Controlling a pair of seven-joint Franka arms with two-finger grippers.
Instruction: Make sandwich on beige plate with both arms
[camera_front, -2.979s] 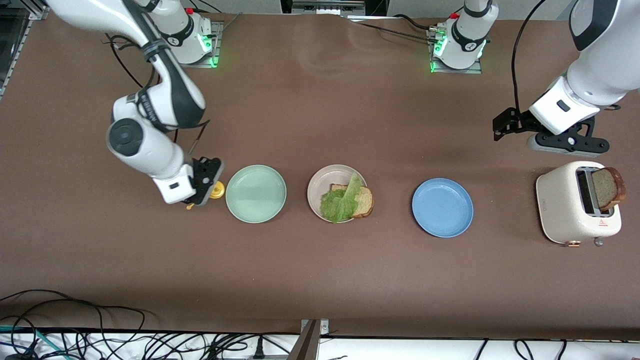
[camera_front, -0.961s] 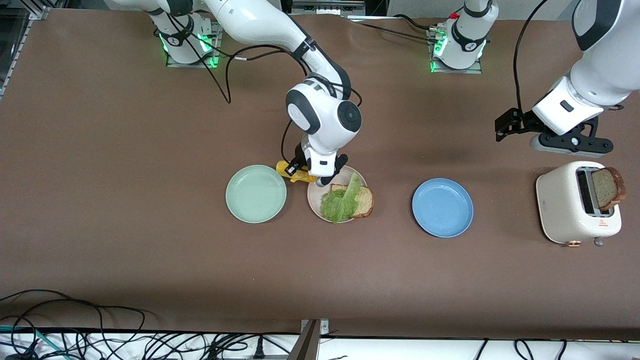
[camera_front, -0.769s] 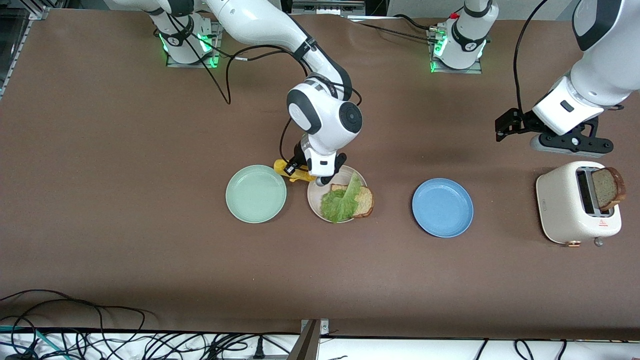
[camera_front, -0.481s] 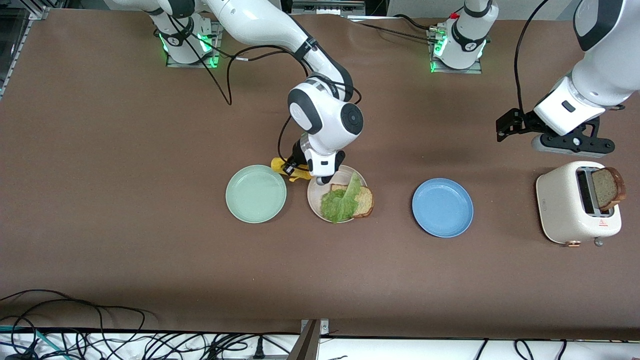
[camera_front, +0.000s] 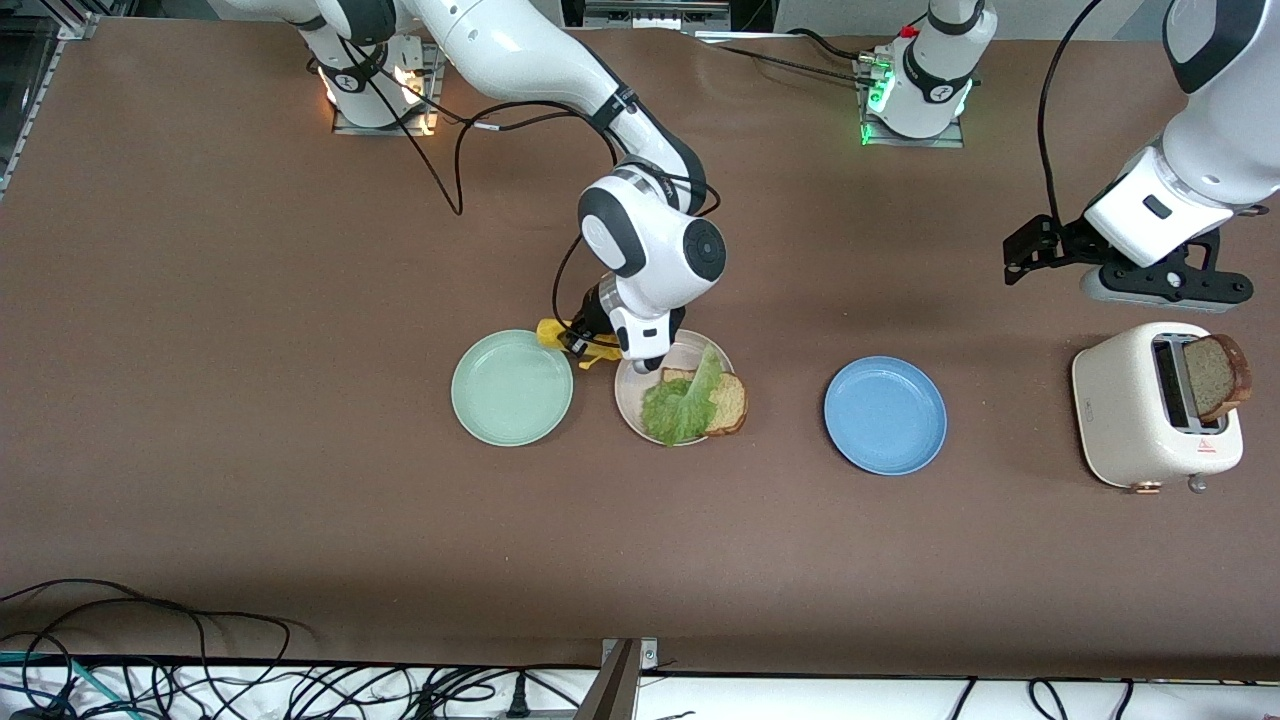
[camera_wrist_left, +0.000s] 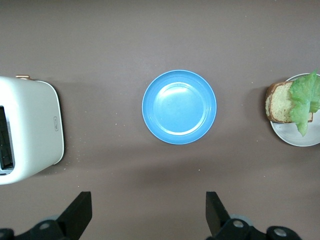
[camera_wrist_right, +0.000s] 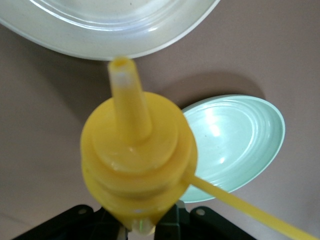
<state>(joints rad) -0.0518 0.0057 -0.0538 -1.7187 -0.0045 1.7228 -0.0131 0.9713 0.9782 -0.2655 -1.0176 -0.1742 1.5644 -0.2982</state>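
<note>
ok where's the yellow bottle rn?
In the front view the yellow squeeze bottle is held in the right gripper, tilted over the gap between the mint green plate and the beige plate.

We are viewing the beige plate (camera_front: 634, 385), round, matte and shallow-rimmed, lying flat at the table's middle between two other plates. On it we are seeing one slice of pale bread (camera_front: 731, 402) with a brown crust, lying flat and overhanging the rim at about 3 o'clock. A ruffled green lettuce leaf (camera_front: 682, 404) is draping over that slice, running from 1 o'clock toward 6 o'clock. A second slice (camera_front: 1215, 376) is standing upright in a toaster slot at the left arm's end.
</note>
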